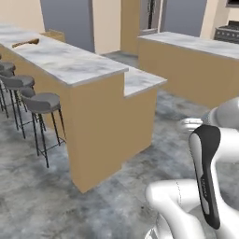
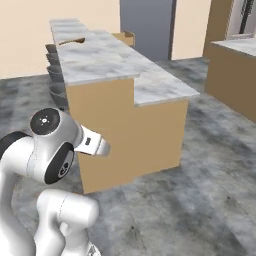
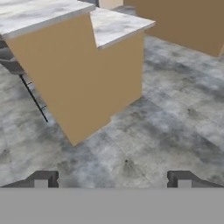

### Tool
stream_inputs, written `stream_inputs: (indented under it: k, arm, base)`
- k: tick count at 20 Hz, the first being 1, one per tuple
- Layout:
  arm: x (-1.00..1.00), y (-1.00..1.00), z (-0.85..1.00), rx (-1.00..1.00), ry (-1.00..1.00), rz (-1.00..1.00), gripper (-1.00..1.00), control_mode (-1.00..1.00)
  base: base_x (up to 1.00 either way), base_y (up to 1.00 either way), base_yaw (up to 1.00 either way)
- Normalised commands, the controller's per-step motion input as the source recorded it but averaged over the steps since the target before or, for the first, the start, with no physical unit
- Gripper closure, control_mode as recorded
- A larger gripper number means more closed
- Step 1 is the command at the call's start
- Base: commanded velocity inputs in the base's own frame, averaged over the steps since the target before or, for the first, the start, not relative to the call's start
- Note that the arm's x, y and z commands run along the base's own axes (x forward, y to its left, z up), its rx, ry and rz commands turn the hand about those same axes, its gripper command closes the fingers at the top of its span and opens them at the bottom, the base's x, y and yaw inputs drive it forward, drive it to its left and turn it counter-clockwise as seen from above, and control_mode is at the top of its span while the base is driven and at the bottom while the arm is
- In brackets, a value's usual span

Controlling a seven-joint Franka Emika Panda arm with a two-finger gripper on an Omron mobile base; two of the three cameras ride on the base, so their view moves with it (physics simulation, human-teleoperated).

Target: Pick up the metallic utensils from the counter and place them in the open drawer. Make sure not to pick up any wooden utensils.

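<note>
The counter is a long island with a veined marble top over a tan base, and it stands ahead of me. My gripper hangs above the grey floor in front of the counter's near end. Its fingertips stand wide apart, open and empty. A tan box that looks like the open drawer juts out at the counter's far end. A small brown shape lies on the far top, too small to identify. The metallic utensils are out of view.
Grey bar stools line the left side of the island. A lower marble ledge runs along its right side. A second tan counter stands across an aisle of grey floor.
</note>
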Motion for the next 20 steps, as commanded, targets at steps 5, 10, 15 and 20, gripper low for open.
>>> stream_inputs:
  k: [5, 10, 15, 20]
  arm:
    - [0.00, 0.00, 0.00, 0.00, 0.00, 0.00, -1.00, 1.00]
    - [0.00, 0.00, 0.00, 0.00, 0.00, 0.00, -1.00, 1.00]
    - [0.00, 0.00, 0.00, 0.00, 0.00, 0.00, -1.00, 1.00]
    - [0.00, 0.00, 0.00, 0.00, 0.00, 0.00, -1.00, 1.00]
  base:
    - [0.40, 1.00, -0.33]
    - [0.35, 1.00, -0.31]
    - [0.22, 1.00, -0.28]
    - [0.01, 1.00, -0.25]
